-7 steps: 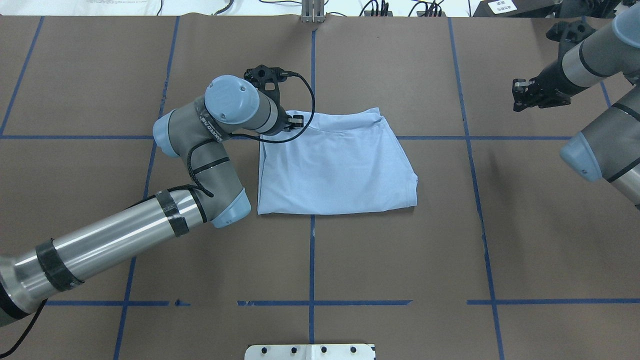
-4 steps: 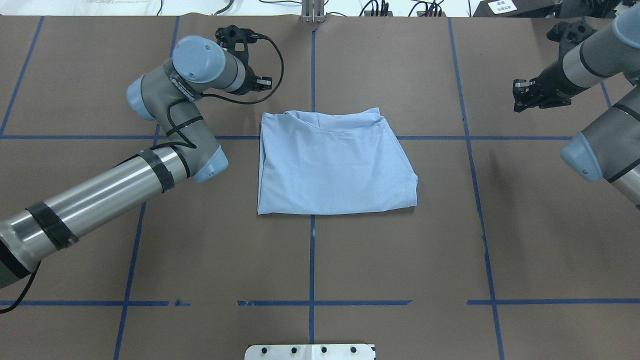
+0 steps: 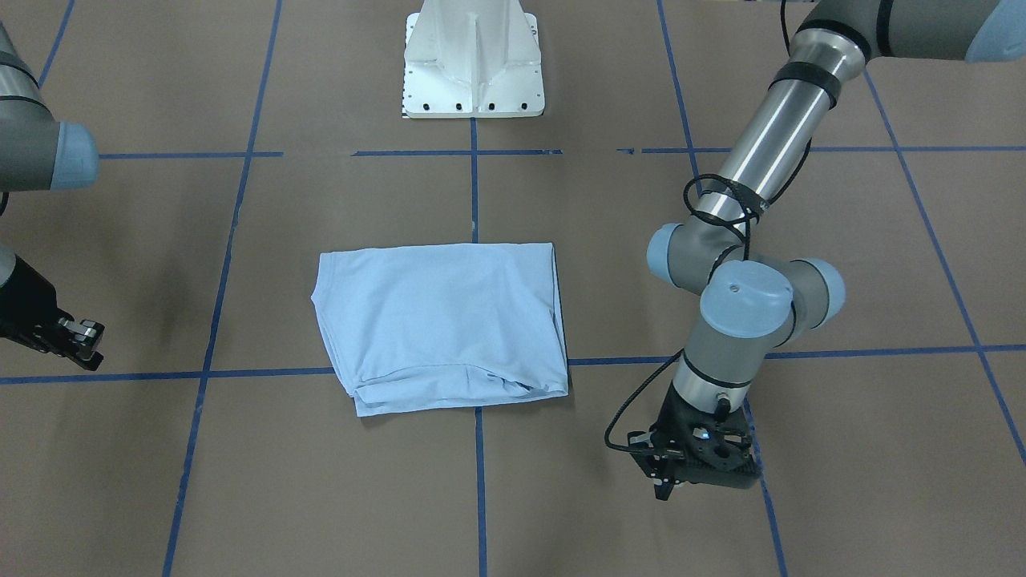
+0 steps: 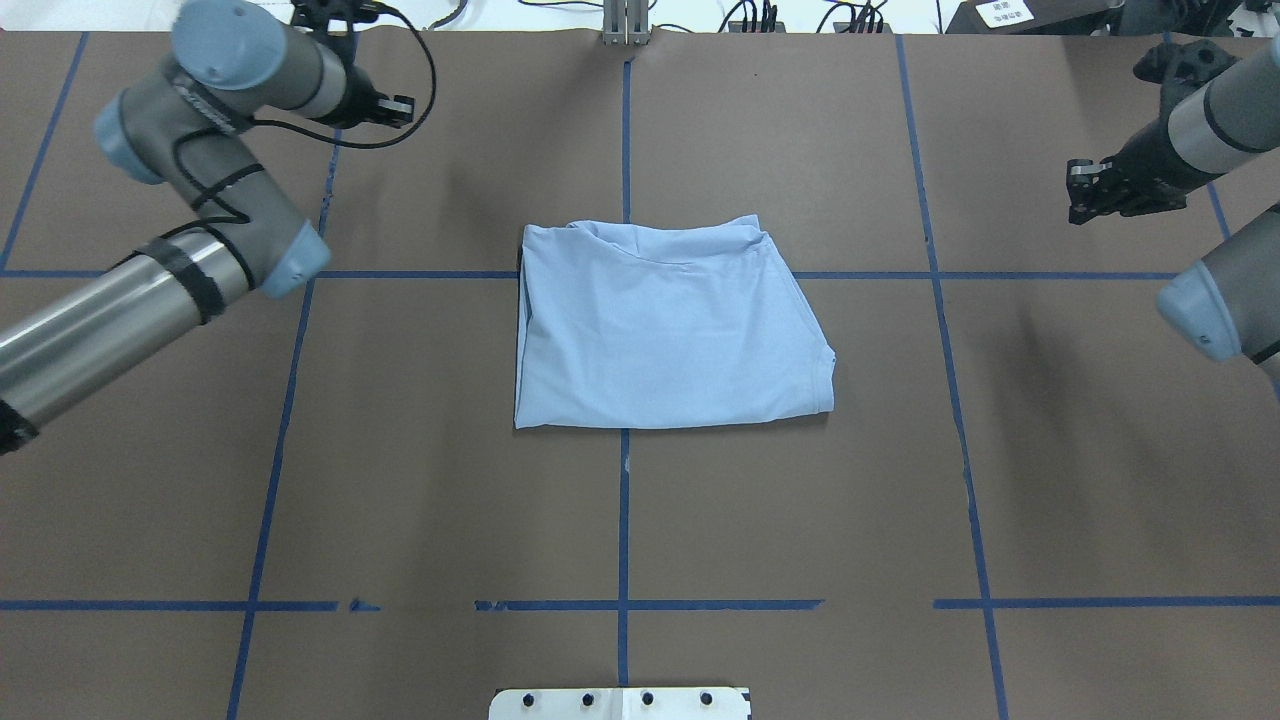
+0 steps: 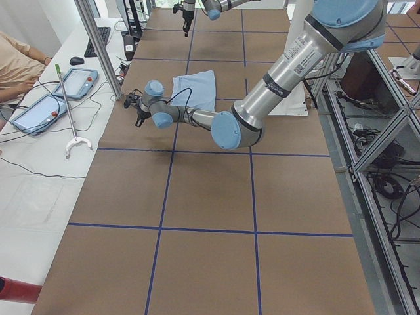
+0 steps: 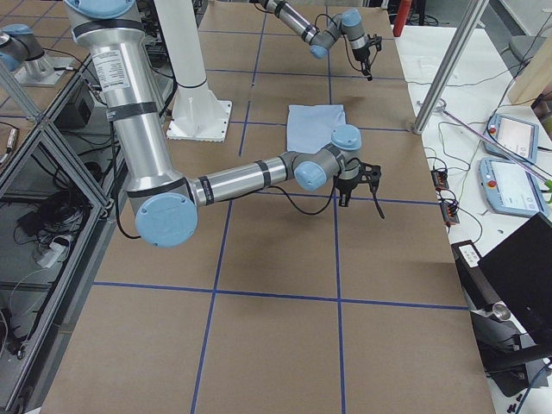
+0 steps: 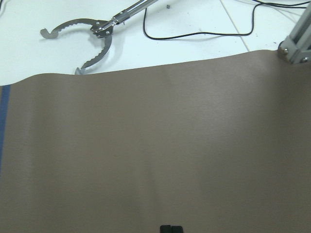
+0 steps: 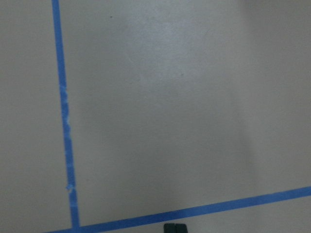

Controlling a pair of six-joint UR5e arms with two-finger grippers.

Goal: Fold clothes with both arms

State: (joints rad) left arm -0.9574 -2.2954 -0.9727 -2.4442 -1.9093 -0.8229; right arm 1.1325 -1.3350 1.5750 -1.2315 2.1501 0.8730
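Overhead exterior, folded T-shirt (image 4: 670, 335) at centre, left gripper (image 4: 399, 106), right gripper (image 4: 1077, 192) — both closed, empty, well apart from it.

Only the top layer of the folded T-shirt (image 4: 665, 340) shows; the layers beneath are covered. The overhead view's left edge cuts off the left arm (image 4: 90, 320), its right edge the right arm (image 4: 1215, 290), and its bottom edge the white base plate (image 4: 620, 703). Each wrist view catches only closed tips at its bottom edge: the left pincer (image 7: 171, 228) and the right pincer (image 8: 175, 227). The left side view crops a person (image 5: 16, 62) at its edge.
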